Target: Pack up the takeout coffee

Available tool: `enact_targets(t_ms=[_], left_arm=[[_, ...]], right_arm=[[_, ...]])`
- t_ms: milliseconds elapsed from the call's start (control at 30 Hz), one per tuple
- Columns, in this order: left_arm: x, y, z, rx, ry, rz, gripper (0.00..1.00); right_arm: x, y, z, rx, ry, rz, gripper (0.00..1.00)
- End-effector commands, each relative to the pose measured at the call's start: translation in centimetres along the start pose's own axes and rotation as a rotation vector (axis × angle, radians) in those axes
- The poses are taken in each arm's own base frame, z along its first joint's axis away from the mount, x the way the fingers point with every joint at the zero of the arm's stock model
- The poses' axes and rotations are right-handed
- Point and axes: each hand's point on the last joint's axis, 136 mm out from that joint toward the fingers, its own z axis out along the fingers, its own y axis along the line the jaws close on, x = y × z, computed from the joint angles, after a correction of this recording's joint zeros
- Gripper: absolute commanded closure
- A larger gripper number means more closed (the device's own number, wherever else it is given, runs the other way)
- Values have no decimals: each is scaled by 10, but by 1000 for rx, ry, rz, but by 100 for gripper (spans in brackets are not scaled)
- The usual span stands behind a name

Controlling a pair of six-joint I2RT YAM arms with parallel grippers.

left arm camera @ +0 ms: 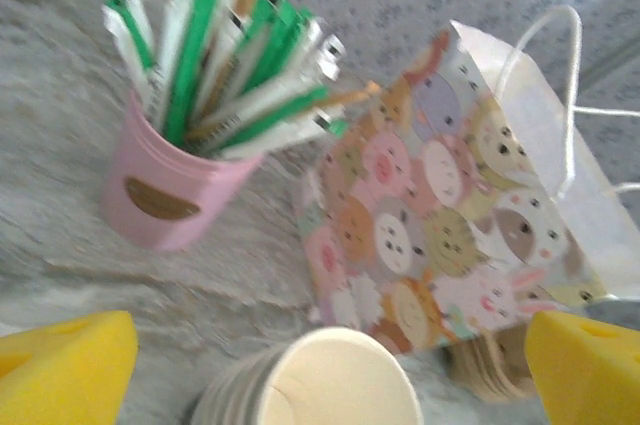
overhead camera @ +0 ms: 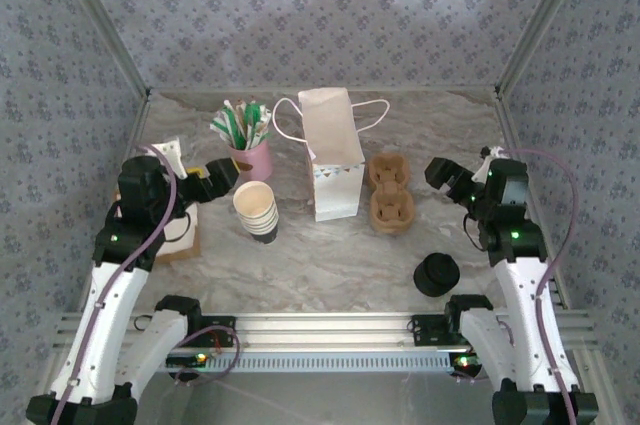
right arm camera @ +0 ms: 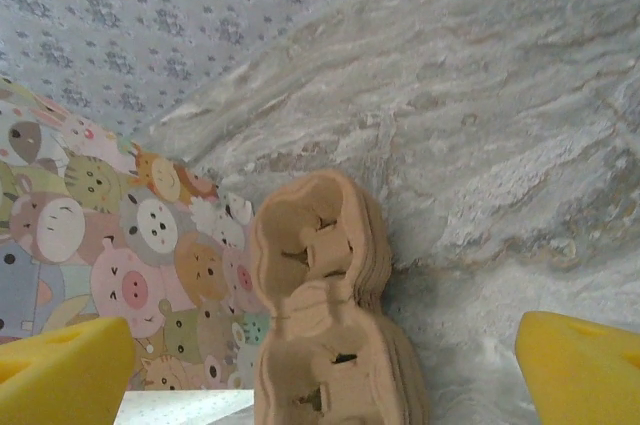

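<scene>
Left gripper (overhead camera: 218, 175) and right gripper (overhead camera: 441, 173) both spread wide, holding nothing; packing not yet begun

Takeout coffee (overhead camera: 436, 273) sits near the right arm's base, well apart from both grippers (all dark from above, so I take it for the lidded cup, though I can't rule out bare lids); paper bag (overhead camera: 333, 160) stands upright mid-table, between the cup stack (overhead camera: 257, 210) and the cardboard carriers (overhead camera: 390, 193); the left jaws hang just beside that stack, with the pink pot (overhead camera: 252, 158) of sachets close behind; I'd worry about a careless swing toppling the stack or pot, a hard squeeze popping the lid, or the cup catching the bag's rim and tipping the light bag over.
</scene>
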Motion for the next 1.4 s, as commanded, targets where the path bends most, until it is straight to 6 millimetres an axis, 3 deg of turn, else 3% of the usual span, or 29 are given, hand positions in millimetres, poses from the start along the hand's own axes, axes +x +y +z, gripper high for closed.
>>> enact_targets(t_ms=[0, 200, 333, 567, 700, 967, 1233, 1367], left_arm=[[6, -31, -7, 120, 108, -73, 0], [24, -41, -15, 78, 225, -19, 5], [45, -45, -17, -11, 356, 86, 17], [77, -59, -6, -76, 549, 269, 30], [90, -52, 6, -163, 656, 353, 42], [98, -34, 33, -294, 746, 429, 63], [104, -33, 45, -307, 792, 447, 64], [107, -33, 48, -303, 807, 448, 72]], right_arm=[[10, -1, 5, -3, 61, 49, 0], [23, -19, 22, 55, 108, 99, 0], [28, -24, 33, 48, 135, 184, 0], [30, -22, 45, -51, 205, 334, 0], [31, -24, 47, -133, 209, 372, 0], [43, 1, 47, -335, 260, 310, 2], [74, 33, 34, -332, 325, 84, 7], [96, 49, 29, -314, 368, -35, 8]])
